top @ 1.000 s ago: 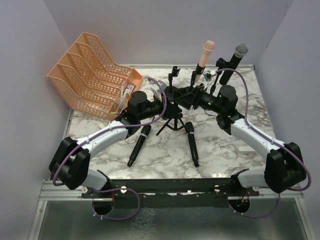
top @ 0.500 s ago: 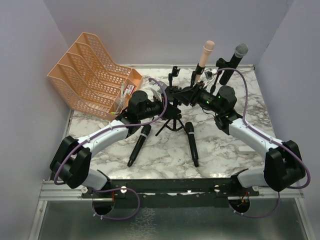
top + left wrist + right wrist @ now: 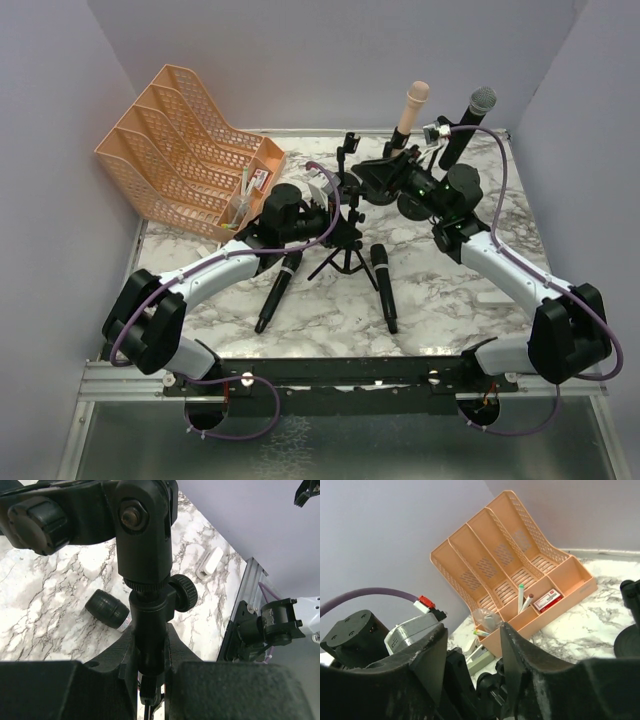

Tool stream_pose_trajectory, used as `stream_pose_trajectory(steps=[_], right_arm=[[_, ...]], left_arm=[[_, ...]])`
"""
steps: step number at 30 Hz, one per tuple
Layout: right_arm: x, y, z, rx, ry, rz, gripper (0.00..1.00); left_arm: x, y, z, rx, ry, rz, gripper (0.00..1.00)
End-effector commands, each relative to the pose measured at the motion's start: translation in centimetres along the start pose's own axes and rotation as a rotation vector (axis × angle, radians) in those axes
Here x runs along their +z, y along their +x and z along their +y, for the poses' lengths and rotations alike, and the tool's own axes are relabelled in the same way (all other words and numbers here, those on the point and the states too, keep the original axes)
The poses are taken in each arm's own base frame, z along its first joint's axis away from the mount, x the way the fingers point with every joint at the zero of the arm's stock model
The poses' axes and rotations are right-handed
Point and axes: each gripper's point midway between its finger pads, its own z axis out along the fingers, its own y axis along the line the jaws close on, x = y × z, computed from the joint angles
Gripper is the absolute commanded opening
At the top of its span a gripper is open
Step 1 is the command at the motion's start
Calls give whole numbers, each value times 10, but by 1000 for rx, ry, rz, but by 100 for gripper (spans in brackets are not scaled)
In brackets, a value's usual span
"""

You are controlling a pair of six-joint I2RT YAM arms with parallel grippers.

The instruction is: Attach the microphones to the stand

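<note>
My left gripper is clamped tight on the upright post of the stand, just below the side knob, with the tripod legs near the tabletop's middle. My right gripper is up at the stand's crossbar toward the far edge with its jaws partway apart. A black part sits low between them, and I cannot tell if they pinch it. Neither gripper has a microphone.

Progress, my read: about half done. The pink microphone and the silver-headed microphone stand tilted up in clips by the far edge, right of centre. The left black microphone and the right black microphone lie flat on the tabletop, one either side of the tripod legs, toward the near edge. One clip on its own stand by the far edge looks empty. Left to do: lift each black one and seat it.

Containers: an orange file tray sits at the far left corner. Its tall slots look empty as far as I see. The low front compartments hold a green-capped pen, a small red and white box and a clear crumpled wrapper. A small white block also lies on the marble, not part of the job
</note>
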Motion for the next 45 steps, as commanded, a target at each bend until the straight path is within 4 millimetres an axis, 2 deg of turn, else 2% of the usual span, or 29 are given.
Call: stream_pose_trajectory(steps=[1,4,8,12,17,24,29,34,36,42,45], right_arm=[[-4,2,-2,-3,25,24,54],[-18,11,-6,5,74,50,60],[-39,21,-12,4,162,95,64],[-48,40,-13,26,175,194,65],[-46,58,-11,95,139,263,66],[-31,63,-8,120,87,299,64],[-22,63,-3,142,43,311,55],[-17,65,2,177,5,326,42],[-16,65,5,183,-9,332,41],[-16,72,1,160,16,355,55],[-19,79,-3,149,45,369,56]], left_arm=[[0,-18,-16,47,49,-39,0],[0,-22,-13,44,29,-53,0],[0,-30,-11,49,7,-81,0],[-1,-36,-15,60,18,-96,0],[-2,-38,-23,67,53,-95,0],[-3,-36,-33,77,102,-80,0],[-3,-36,-36,83,114,-78,0],[-3,-36,-36,86,115,-81,0],[-3,-36,-35,85,109,-82,0],[-3,-36,-32,83,90,-89,0],[-3,-37,-31,83,80,-95,0]])
